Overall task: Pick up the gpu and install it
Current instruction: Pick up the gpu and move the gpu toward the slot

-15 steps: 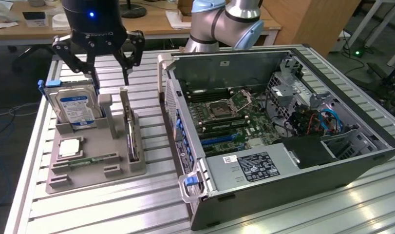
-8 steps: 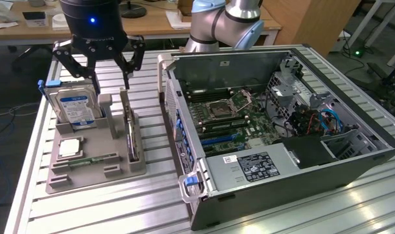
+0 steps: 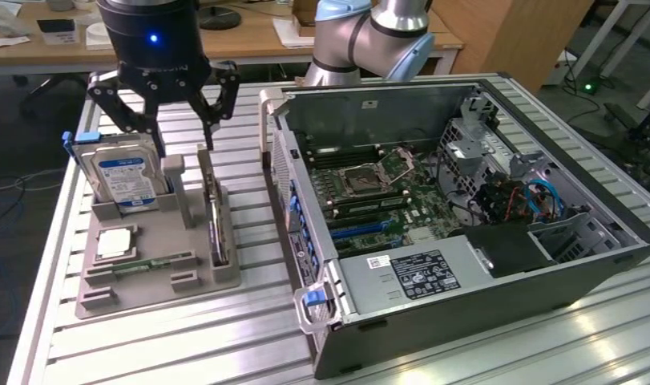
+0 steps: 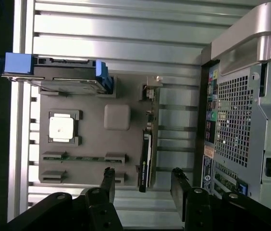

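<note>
Aluminium slatted table (image 3: 143,337) | wooden desk (image 3: 250,40) behind | fingers (image 4: 182,185) spread apart above gpu (image 3: 215,226)

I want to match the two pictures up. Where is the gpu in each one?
Exterior view: the gpu stands on edge in the grey holder, on the side nearest the computer case.
Wrist view: the gpu is the thin dark strip between holder and case, by the open gripper.
Shared landmark: the hard drive with blue rails.
</note>
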